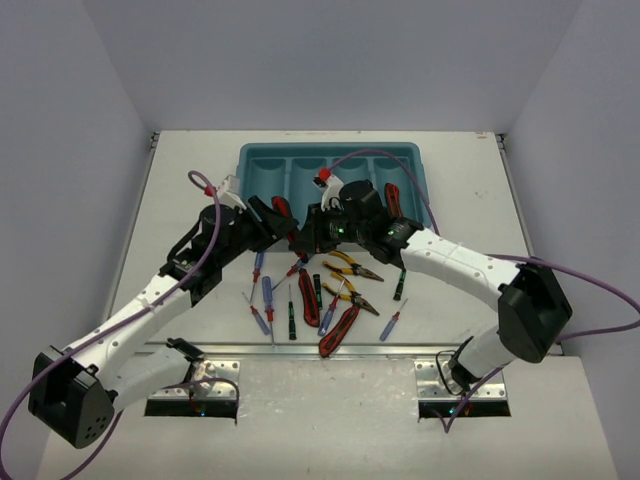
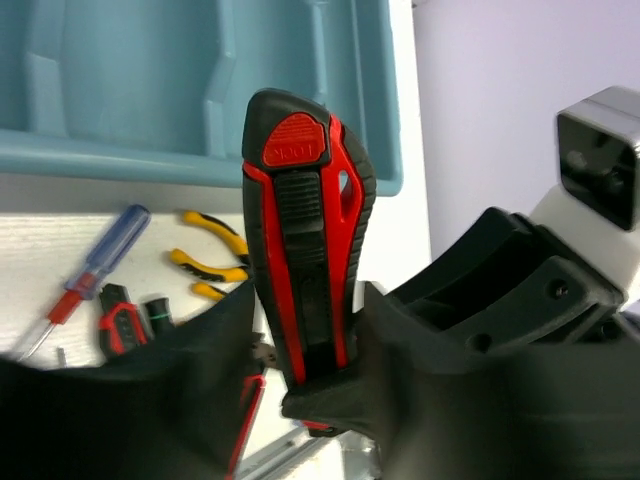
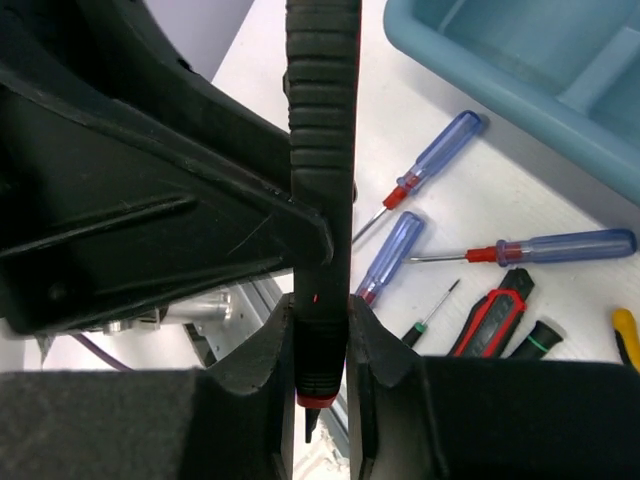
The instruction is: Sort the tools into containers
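Observation:
One red-and-black utility knife (image 1: 283, 212) is held above the table in front of the teal tray (image 1: 262, 152), with only my right gripper holding it. My left gripper (image 1: 276, 226) is opening around it; in the left wrist view the knife (image 2: 300, 220) stands up between my fingers (image 2: 200, 380). My right gripper (image 1: 306, 238) is shut on its other end; in the right wrist view the knife (image 3: 322, 150) shows edge-on between my fingers (image 3: 400, 390). Loose tools lie on the table: pliers (image 1: 350, 266), blue screwdrivers (image 1: 268, 296), black-and-green screwdrivers (image 1: 292, 312) and knives (image 1: 340, 330).
Another red-and-black knife (image 1: 392, 200) lies at the tray's right end, partly behind the right arm. The tray shows empty compartments in the left wrist view (image 2: 120, 150) and a corner in the right wrist view (image 3: 480, 60). Purple cables loop over both arms.

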### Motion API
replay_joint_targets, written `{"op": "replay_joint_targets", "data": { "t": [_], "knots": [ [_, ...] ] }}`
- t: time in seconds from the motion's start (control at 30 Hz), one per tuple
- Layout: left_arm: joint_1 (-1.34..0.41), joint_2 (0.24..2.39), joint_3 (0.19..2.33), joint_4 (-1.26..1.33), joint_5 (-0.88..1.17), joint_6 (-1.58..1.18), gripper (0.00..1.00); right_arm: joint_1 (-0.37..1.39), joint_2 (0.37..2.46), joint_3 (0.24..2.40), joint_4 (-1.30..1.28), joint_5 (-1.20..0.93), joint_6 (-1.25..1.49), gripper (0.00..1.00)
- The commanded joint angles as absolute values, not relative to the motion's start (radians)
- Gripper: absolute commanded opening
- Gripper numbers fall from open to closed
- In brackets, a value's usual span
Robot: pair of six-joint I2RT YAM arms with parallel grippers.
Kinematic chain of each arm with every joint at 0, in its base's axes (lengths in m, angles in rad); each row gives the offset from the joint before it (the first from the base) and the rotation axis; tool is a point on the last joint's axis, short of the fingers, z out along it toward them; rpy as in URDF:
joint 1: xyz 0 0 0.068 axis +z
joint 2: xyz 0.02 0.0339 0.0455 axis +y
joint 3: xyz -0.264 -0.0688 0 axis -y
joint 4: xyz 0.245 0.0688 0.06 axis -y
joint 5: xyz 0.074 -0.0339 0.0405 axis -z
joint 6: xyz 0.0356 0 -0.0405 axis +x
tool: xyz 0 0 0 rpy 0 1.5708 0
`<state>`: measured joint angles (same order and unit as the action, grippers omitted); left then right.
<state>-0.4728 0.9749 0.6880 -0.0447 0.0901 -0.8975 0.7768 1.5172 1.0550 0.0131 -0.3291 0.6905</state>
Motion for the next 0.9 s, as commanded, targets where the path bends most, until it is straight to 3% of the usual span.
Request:
{"op": "replay_joint_targets", "data": {
  "t": [0.0,0.2,0.3,0.5,0.7,0.73,0.8,0.87],
  "knots": [
    [-0.488,0.957,0.763,0.03,0.084,-0.877,0.99,0.762,1.505,1.069,0.059,-0.319,0.707,0.0],
    [-0.486,0.934,1.099,-0.524,-0.4,-0.618,1.0,0.536,1.452,1.116,-0.241,-0.144,0.66,0.0],
    [-0.486,0.872,1.132,-0.617,-0.505,-0.553,1.0,0.422,1.46,1.155,-0.37,-0.049,0.587,0.0],
    [-0.486,0.735,1.06,-0.667,-0.477,-0.44,1.0,0.231,1.592,1.278,-0.445,0.059,0.471,0.0],
    [-0.486,0.648,0.935,-0.659,-0.479,-0.411,1.0,0.205,1.836,1.531,-0.566,0.139,0.42,0.03],
    [-0.486,0.639,0.921,-0.658,-0.48,-0.416,1.0,0.203,1.865,1.566,-0.583,0.145,0.414,0.12],
    [-0.486,0.621,0.868,-0.657,-0.467,-0.439,1.0,0.197,1.899,1.621,-0.615,0.162,0.409,0.57],
    [-0.487,0.599,0.832,-0.642,-0.465,-0.46,1.0,0.196,1.907,1.663,-0.647,0.154,0.409,0.67]
  ]
}}
